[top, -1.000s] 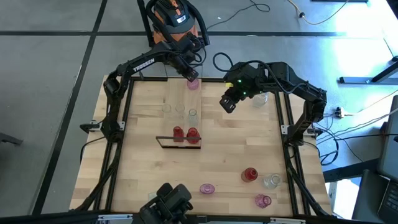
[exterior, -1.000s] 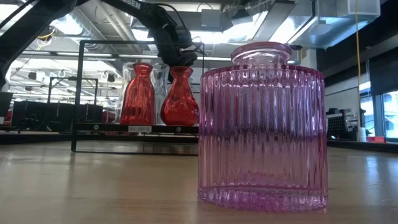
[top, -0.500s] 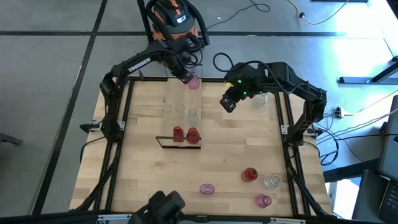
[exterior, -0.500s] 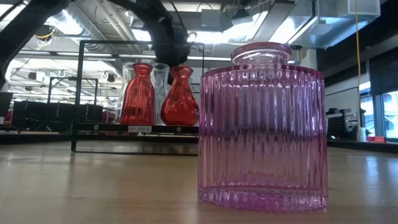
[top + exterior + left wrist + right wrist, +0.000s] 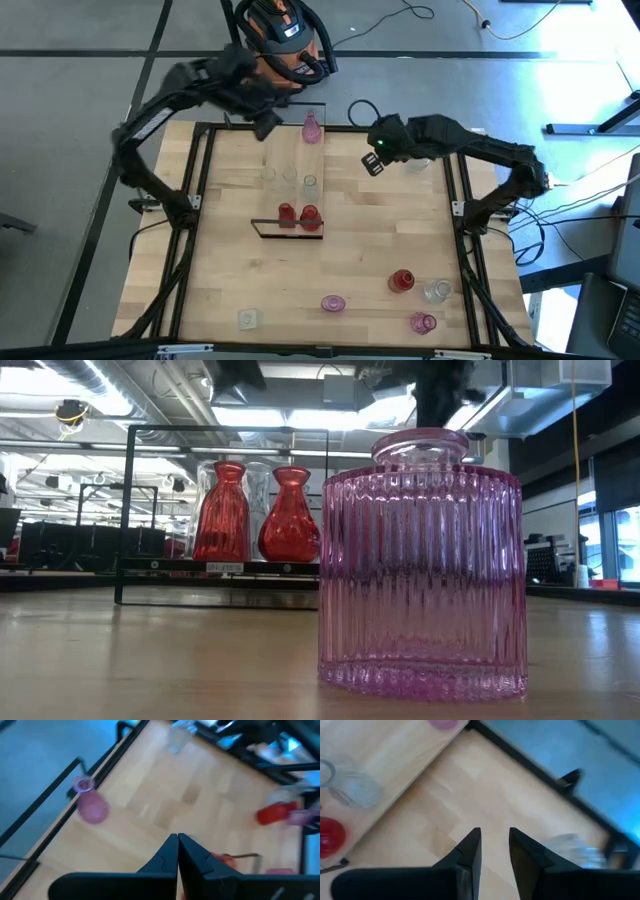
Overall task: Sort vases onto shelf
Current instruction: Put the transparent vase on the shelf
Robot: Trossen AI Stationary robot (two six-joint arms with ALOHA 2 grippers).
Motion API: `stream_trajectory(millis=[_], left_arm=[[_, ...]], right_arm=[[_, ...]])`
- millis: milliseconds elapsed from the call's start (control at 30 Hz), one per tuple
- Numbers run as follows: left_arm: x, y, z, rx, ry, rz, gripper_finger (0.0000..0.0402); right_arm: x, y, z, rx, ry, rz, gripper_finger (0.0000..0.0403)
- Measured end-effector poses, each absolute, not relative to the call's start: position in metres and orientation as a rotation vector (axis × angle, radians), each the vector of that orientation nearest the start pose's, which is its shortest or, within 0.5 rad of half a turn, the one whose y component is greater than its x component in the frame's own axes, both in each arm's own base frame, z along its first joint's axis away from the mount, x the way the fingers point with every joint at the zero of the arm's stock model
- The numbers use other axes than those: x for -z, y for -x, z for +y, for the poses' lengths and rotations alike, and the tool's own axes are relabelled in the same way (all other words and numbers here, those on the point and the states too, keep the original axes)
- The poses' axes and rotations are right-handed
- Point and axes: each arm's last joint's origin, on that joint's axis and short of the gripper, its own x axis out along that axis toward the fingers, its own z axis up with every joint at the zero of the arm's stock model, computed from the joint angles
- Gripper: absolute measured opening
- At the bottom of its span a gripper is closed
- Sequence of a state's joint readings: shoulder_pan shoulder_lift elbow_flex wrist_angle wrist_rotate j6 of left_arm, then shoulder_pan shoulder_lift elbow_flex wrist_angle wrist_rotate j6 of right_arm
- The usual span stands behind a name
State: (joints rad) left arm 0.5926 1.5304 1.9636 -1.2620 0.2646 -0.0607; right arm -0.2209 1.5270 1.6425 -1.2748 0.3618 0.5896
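Observation:
The shelf (image 5: pixel 293 190) is a narrow light plank running from the table's far edge to a black frame (image 5: pixel 290 229). On it stand a pink vase (image 5: pixel 311 128) at the far end, three clear vases (image 5: pixel 290 178) in the middle, and two red vases (image 5: pixel 297 214) by the frame. My left gripper (image 5: pixel 264 124) is shut, raised, and lies left of the pink vase (image 5: pixel 90 805). My right gripper (image 5: pixel 375 165) is open over bare table, right of the shelf, with nothing between its fingers (image 5: pixel 470 850). A clear vase (image 5: pixel 418 158) stands beyond it.
Loose vases lie toward the near edge: a red one (image 5: pixel 402 281), a clear one (image 5: pixel 437 291), two pink ones (image 5: pixel 332 302) (image 5: pixel 423 322) and a clear one (image 5: pixel 247 319). The pink one fills the low view (image 5: pixel 420 560). A black frame (image 5: pixel 200 170) rims the table.
My left gripper, shut throughout, has drawn back from the pink vase at the shelf's far end, rising toward the table's far left corner. The vase stays upright there. My right gripper has sunk toward the table and tipped further down, its gap unchanged.

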Motion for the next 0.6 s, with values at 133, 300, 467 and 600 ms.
stream_trajectory(millis=[133,300,467,600], left_arm=[[-0.475,-0.209,0.114,-0.282,0.366,0.674,0.0],[-0.489,-0.191,0.087,-0.237,0.333,0.632,0.0],[-0.488,-0.187,0.079,-0.286,0.299,0.669,0.0],[-0.485,-0.185,0.08,-0.327,0.264,0.709,0.0]], right_arm=[[-0.343,-0.252,-0.08,0.88,-0.573,0.842,0.0083],[-0.335,-0.216,-0.093,1.073,-0.678,0.693,0.0083],[-0.331,-0.181,-0.107,1.258,-0.762,0.81,0.0089],[-0.327,-0.169,-0.12,1.32,-0.817,0.851,0.0115]])
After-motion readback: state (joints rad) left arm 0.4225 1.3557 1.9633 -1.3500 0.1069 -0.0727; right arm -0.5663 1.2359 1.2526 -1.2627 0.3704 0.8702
